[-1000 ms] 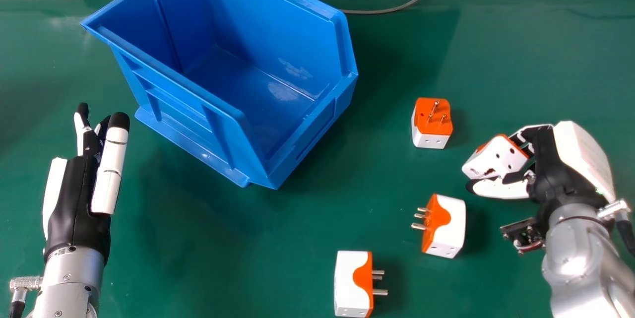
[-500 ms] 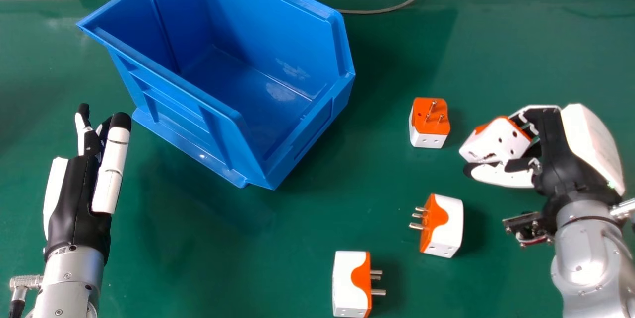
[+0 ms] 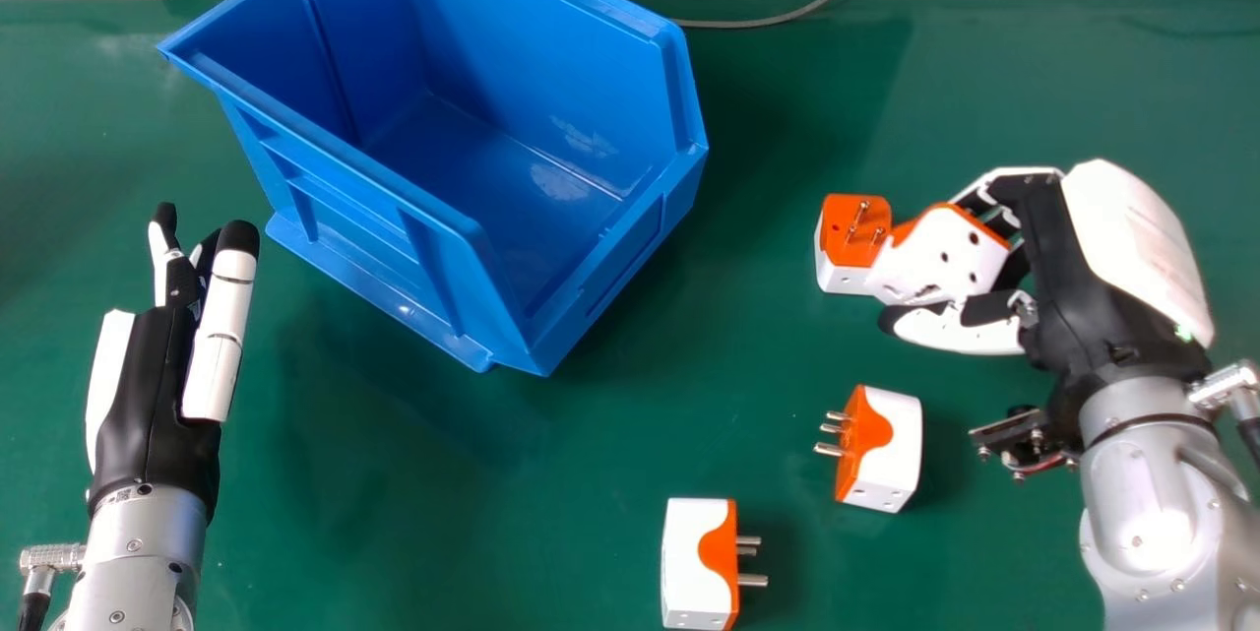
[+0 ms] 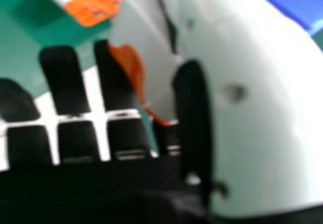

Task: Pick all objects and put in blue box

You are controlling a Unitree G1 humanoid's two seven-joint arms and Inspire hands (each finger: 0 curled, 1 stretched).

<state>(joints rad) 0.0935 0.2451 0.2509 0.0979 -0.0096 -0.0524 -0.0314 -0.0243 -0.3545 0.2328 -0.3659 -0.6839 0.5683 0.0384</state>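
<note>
And here we are with a grip made but no delivery in the box! The right hand (image 3: pixel 1078 286) is partly closed, fingers on the far side and thumb on the near side, with a white-and-orange plug adapter (image 3: pixel 940 257) pinched between them. That held piece is over the right part of the desk (image 3: pixel 492 493), well apart from the blue box (image 3: pixel 364 183), which sits far and left with its open top facing up.

So what's the score? Four adapters in sight, all four outside the box. One is in the grasp, and three are waiting their turn: the far adapter (image 3: pixel 852 227), prongs up, right beside the held one; the middle adapter (image 3: pixel 891 454), prongs towards the left; and the near adapter (image 3: pixel 699 562), prongs towards the right. Whether the held piece touches its far neighbour, I cannot tell from here.

Over on the left, the left hand (image 3: pixel 148 385) sits idle with its fingers straight.

I'd call this early in the job: the first half of one pick-and-place looks done, the carry and release remain, and then three full rounds after that. That far neighbour lies on the box side of the grip, so a little lift looks wise on the way across!
</note>
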